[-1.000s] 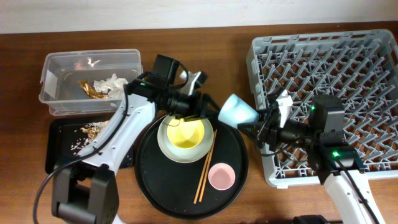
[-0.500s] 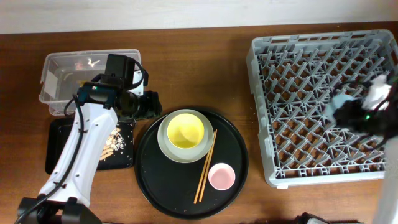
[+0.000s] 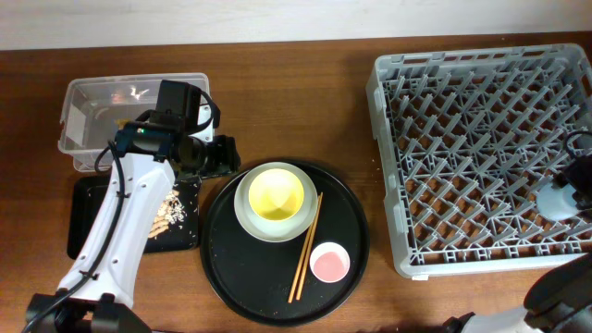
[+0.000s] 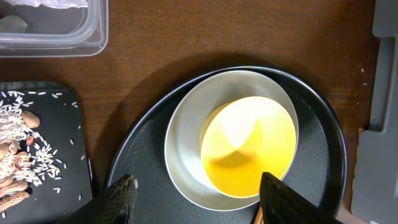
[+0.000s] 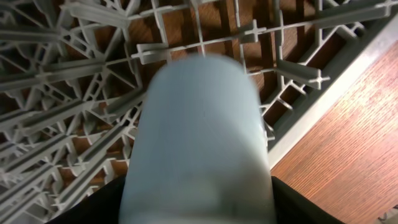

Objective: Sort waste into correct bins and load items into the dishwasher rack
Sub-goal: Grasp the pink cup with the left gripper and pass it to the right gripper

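Fingers of my left gripper point(image 4: 198, 186) stand spread wide with nothing between them, hanging over the left part of the round black tray point(image 4: 323, 118). Below them sits the yellow bowl point(image 4: 249, 143), nested in the grey-green plate point(image 4: 183, 152), and the plate rests on the far half of that round tray. On the same tray the chopsticks point(image 3: 305, 248) lie side by side just right of the plate, their far ends at its rim, and the pink cup point(image 3: 330, 262) stands mouth up just to their right.

Left of the round tray is the shallow black tray point(image 4: 59, 99), strewn with food scraps point(image 4: 15, 158) and white grains. Beyond it on the table point(image 3: 296, 102) stands the clear tub point(image 4: 93, 37), with a bit of white tissue point(image 4: 46, 4) showing inside; in the overhead view my left arm covers much of the tub, so I cannot tell what else it holds.

My right gripper point(image 5: 196, 208) is opening around the blue cup point(image 5: 196, 137), a dark finger at each flank. The cup is blurred in the wrist view and hangs over the pegs of the dishwasher rack point(image 5: 74, 74), close to the rack's right-hand wall, with bare wood showing past it
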Motion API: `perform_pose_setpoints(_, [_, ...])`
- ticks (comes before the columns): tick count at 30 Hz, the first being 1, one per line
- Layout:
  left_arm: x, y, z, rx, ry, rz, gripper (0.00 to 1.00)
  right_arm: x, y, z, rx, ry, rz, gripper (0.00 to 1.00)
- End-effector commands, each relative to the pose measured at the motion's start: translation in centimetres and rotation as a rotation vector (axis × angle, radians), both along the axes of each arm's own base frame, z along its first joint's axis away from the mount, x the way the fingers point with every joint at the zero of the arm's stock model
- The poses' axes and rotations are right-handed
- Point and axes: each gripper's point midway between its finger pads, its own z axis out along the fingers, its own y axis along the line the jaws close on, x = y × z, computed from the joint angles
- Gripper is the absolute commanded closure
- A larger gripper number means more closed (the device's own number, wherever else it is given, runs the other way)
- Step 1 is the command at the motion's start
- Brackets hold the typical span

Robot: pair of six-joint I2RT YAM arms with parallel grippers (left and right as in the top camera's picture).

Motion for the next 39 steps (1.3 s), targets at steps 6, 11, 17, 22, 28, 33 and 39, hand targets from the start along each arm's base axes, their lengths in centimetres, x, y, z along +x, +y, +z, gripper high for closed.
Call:
perform_pose_setpoints(6, [-0.4,-0.1,0.4,0.015,-0.009,-0.026,0.32,3.0,3.3,2.1,0.161,-0.201,0.059,0.22])
perform_pose_setpoints(11, [-2.1,-3.3,0.3,0.006,0.01,-0.18,0.33,3.5,9.0,7.2,0.118,-0.3,0.265,0.22])
perform_pose_setpoints(17, [-7.3,-10.6,-1.3,0.043,0.086,-0.481,0.3,4.3,19.5,8.6,0.116,-0.268,0.639,0.21])
perform_pose_setpoints(22, [-13.0,-14.1,-5.4,0.098,0.23,-0.663,0.3,4.3,21.5,8.0,0.069,-0.217,0.73,0.2])
perform_pose_setpoints(28, [-16.6,-16.1,-10.5,0.116,0.328,-0.769,0.44,4.2,21.5,8.0,0.072,-0.213,0.73,0.19])
perform_pose_setpoints(33, [-16.0,-16.6,-11.5,0.115,0.334,-0.752,1.0,4.2,21.5,8.0,0.072,-0.213,0.73,0.18])
perform_pose_setpoints(39, [-8.9,-17.0,-2.7,-0.01,0.077,-0.632,1.0,4.0,21.0,7.8,0.047,-0.188,0.723,0.06])
